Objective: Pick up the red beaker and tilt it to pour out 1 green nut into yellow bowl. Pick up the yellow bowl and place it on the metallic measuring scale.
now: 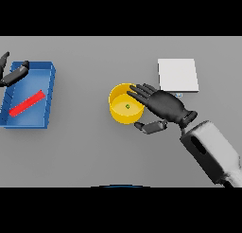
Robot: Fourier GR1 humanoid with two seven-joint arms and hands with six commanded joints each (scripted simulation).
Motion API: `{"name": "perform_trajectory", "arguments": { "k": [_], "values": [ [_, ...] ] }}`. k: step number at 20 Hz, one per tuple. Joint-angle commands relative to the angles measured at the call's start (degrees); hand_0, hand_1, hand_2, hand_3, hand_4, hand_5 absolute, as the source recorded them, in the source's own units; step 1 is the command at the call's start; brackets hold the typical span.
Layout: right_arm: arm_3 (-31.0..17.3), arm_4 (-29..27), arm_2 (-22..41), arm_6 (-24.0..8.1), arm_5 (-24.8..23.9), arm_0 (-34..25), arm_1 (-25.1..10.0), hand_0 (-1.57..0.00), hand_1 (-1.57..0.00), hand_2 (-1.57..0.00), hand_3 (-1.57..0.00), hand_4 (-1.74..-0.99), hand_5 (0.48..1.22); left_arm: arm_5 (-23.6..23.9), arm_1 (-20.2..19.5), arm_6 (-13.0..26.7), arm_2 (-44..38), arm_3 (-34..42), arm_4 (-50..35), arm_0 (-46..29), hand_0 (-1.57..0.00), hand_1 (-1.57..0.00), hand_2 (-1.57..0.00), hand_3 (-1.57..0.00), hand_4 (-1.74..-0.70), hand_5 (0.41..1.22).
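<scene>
At bowl [124,112]: nut [127,106] inside, right hand [163,105] over rim, fingers apart, not clamped. Next: grip, carry to scale [177,75].

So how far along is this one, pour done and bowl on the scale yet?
The pour looks done: a green nut lies in the yellow bowl, and the red beaker lies in the blue tray near the left hand. In hand: the right hand reaches over the bowl's rim, fingers spread, not yet gripping. Left: lifting the bowl onto the scale, which stands bare beside it.
</scene>
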State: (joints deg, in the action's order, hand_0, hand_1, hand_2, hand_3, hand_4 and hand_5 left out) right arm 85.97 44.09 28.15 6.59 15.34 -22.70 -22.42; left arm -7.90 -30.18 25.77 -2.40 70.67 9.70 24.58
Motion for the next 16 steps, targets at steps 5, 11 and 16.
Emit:
{"name": "perform_trajectory", "arguments": {
  "k": [5,11,16],
  "values": [
    [-6.9,3.4,4.6,4.3,2.4,-5.9,0.1,0.0,0.0,0.0,0.0,-1.156,0.642,-0.1,0.1,-0.3,0.1,-0.2,0.0,0.5,0.0,0.0,0.0,0.0,-0.81,0.695],
    [-13.7,5.1,8.7,5.6,8.1,-12.3,1.4,0.0,0.0,0.0,0.0,-1.162,0.667,-0.7,-0.6,0.1,-0.5,0.0,-0.4,0.3,0.0,0.0,0.0,0.0,-0.81,0.7],
    [-18.3,6.4,10.9,4.3,10.8,-15.6,3.4,0.0,0.0,0.0,0.0,-1.181,0.674,-0.9,-0.9,-1.5,-0.4,-1.1,0.1,0.4,0.0,0.0,0.0,0.0,-0.8,0.703]
  ]
}}
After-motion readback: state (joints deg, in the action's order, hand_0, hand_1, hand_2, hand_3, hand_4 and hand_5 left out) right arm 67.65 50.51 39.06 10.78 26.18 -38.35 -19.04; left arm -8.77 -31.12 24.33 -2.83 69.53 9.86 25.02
